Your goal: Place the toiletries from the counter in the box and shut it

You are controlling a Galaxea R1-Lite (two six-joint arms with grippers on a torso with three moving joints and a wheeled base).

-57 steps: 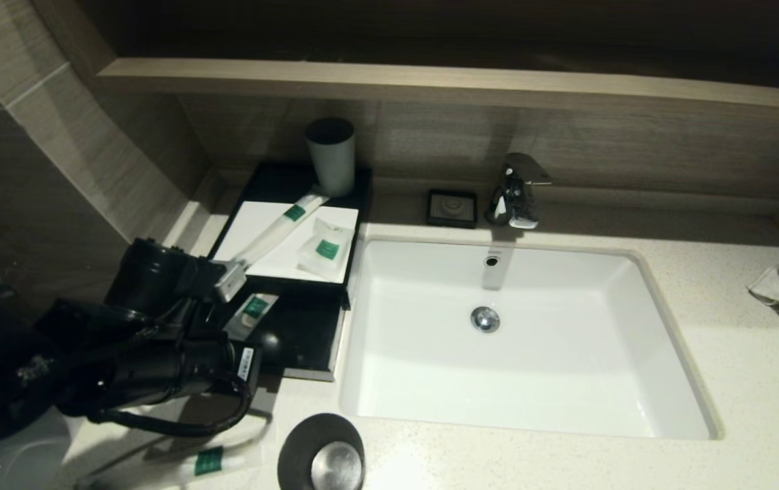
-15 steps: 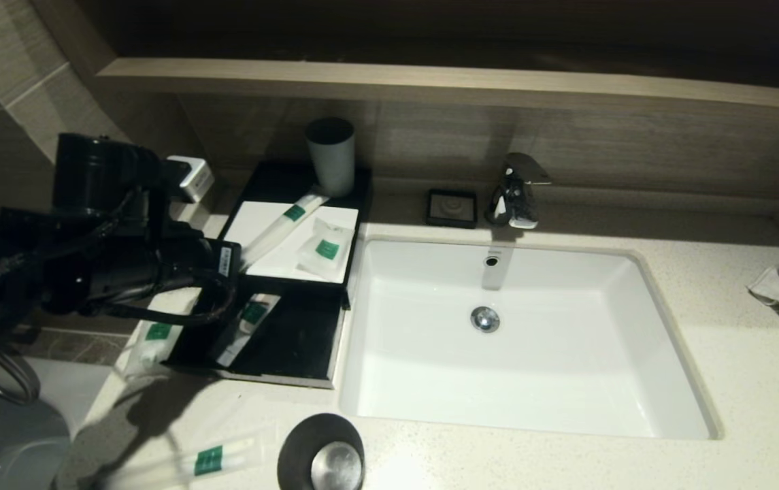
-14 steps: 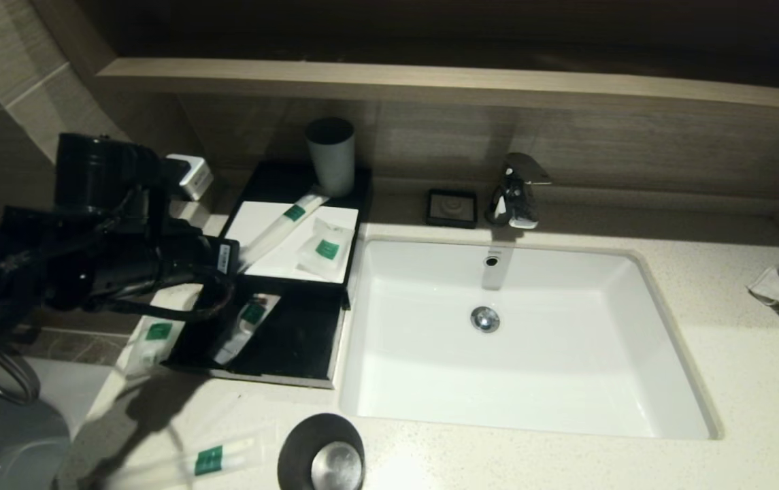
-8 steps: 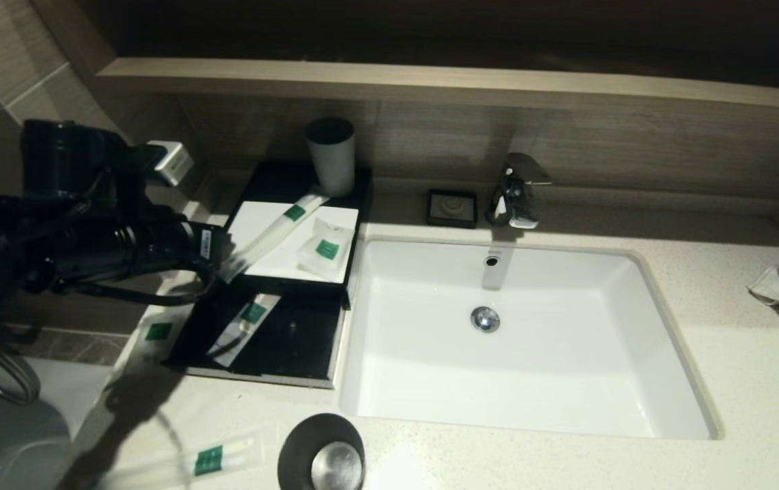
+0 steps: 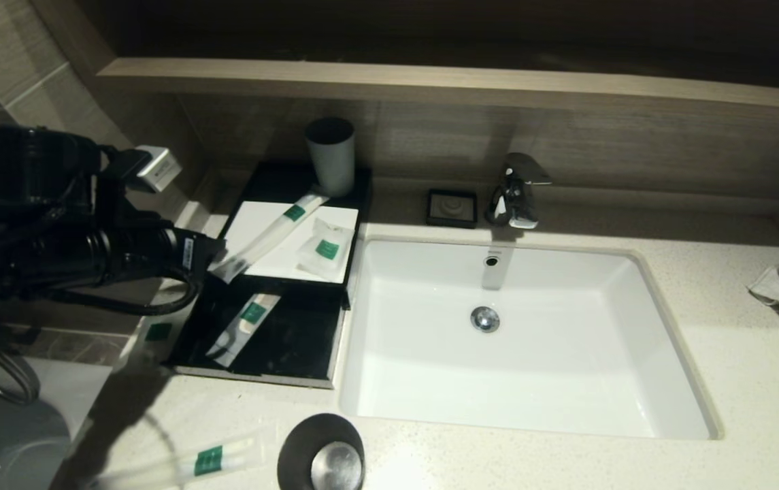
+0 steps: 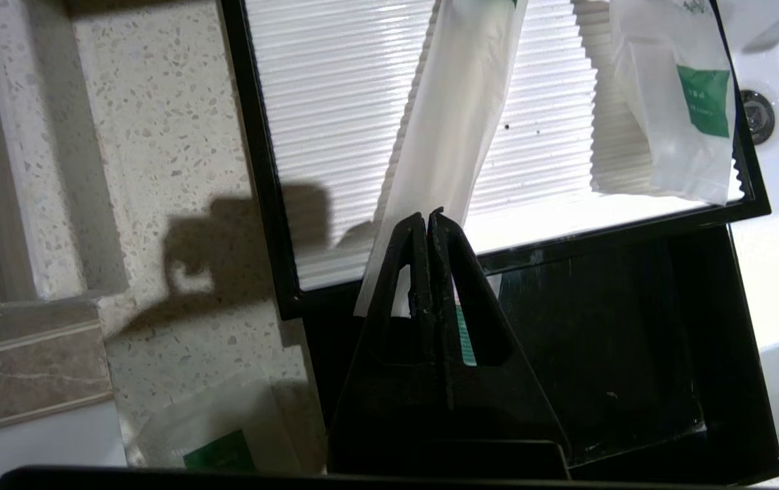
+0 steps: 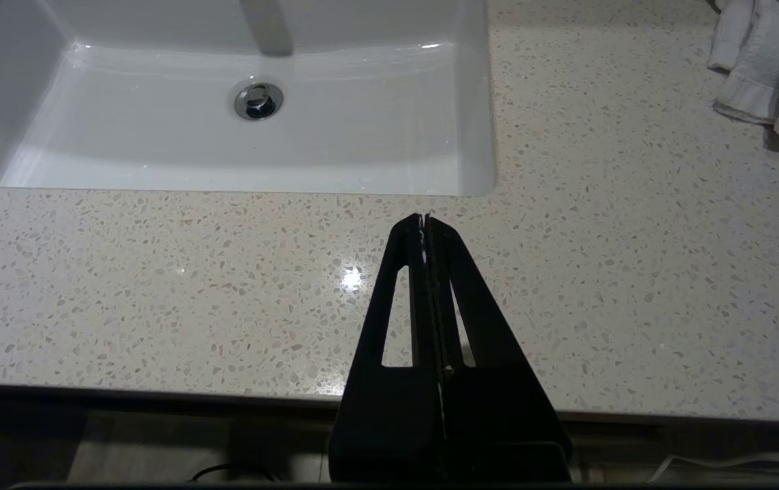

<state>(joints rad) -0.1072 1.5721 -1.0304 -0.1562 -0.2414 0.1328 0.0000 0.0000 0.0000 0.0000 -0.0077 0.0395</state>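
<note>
The tabletop (image 5: 736, 354), cream speckled stone, carries a white inset sink (image 5: 518, 340), and to the sink's left the flat black box (image 5: 335, 204) stands with its front drawer (image 5: 294, 347) pulled out. One long sachet (image 5: 243, 329) already lies inside the drawer. A second long sachet (image 5: 270, 235) lies slantwise on the box's white top panel, its near end overhanging the panel's edge above the drawer, and a small squarish sachet (image 5: 324, 248) rests beside it. Another small sachet (image 5: 156, 332) sits on the tabletop just left of the drawer, and one more long one (image 5: 205, 461) lies near the front edge beside a black cup (image 5: 322, 454).

The left gripper (image 6: 428, 221) hovers over the drawer's back left corner with its fingers clenched on nothing, tips just at the overhanging end of the long sachet. The right gripper (image 7: 424, 219) is parked above the front of the tabletop, fingers pressed together and empty.

The risk: clenched fingers cannot take the thin film, and a nudge could push the sachet further onto the panel or knock it off beside the drawer. Closing the drawer early could pinch that hanging end.
</note>
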